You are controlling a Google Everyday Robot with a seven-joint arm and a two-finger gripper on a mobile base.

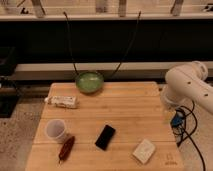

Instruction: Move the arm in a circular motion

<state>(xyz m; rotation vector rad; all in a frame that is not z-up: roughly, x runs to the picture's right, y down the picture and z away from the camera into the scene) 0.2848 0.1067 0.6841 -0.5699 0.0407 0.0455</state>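
The arm [187, 85] sat bunched off the table's [125, 107] right edge, no telling on the gripper's jaws, and its circle probably needed to stay slow and high above the green bowl [89, 82] and cup [56, 131].

White arm [187, 82], thick rounded segments, bulbous joints, dark dots, black cables [189, 126], tool [169, 112] at lower end

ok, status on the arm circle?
No telling on the hand. White arm at table right edge. On table: green bowl, cup, apart from arm.
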